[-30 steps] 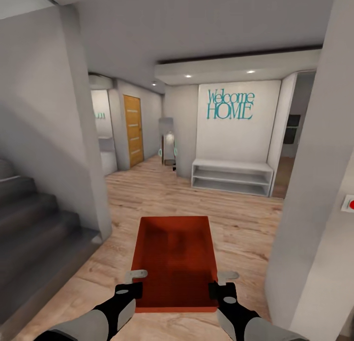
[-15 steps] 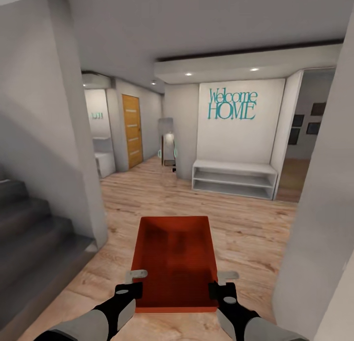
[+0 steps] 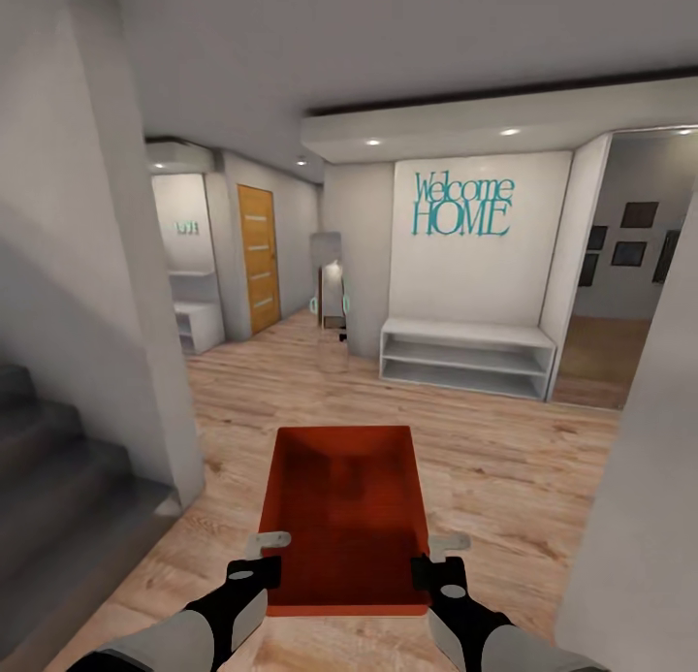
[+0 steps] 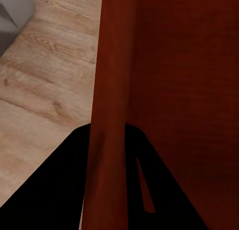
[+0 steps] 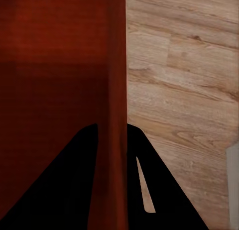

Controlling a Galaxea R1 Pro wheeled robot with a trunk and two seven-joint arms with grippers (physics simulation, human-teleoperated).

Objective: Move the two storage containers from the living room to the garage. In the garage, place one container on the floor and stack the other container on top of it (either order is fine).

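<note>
Orange-red storage container point(image 3: 344, 517) carried out in front at about waist level, open side up, long axis pointing ahead, well above the light wood-plank floor point(image 3: 504, 459). Gripped on both long walls near the near end: left claw point(image 3: 260, 556) pinched over the left wall, right claw point(image 3: 438, 556) pinched over the right wall, each with one finger inside and one outside the thin rim, as seen close up in both wrist views, left claw point(image 4: 107, 180) and right claw point(image 5: 112, 180) closed down to wall thickness. Judged to be mid-transport through a hallway, garage not yet reached. Best kept level and centred, with squeeze even on both sides so the thin walls neither bowed nor slipped. Wise to steer clear of the grey stairs point(image 3: 58, 478) on the left and the pale pillar point(image 3: 640, 517) close on the right. Ahead stood a white bench shelf point(image 3: 465, 357) under teal "Welcome HOME" lettering point(image 3: 462, 205), and a wooden door point(image 3: 259, 257) farther left.
</note>
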